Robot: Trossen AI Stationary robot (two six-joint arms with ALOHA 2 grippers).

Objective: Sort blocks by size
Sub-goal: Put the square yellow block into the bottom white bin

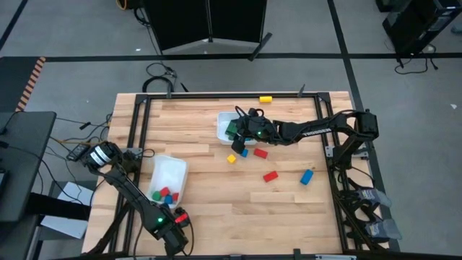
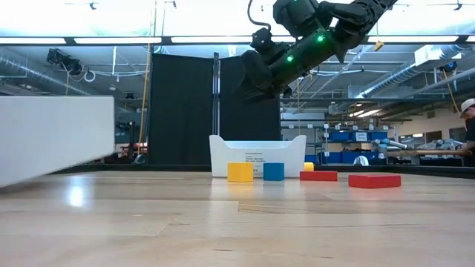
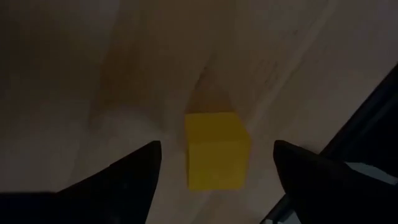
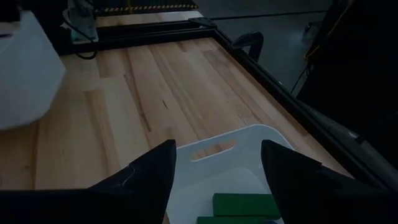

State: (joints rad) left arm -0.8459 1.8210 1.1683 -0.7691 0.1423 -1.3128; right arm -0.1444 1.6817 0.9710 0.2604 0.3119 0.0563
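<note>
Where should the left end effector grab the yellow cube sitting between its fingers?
Grip the yellow cube across its two flat side faces, coming straight down from above. The left end effector is open and already straddles it, and no other block shows beside it.

Right arm (image 1: 289,132) covers most of the far tray (image 1: 223,124), green bars (image 4: 245,205) cut by wrist picture's edge, yellow cube (image 3: 216,149) under left arm unseen from above.
</note>
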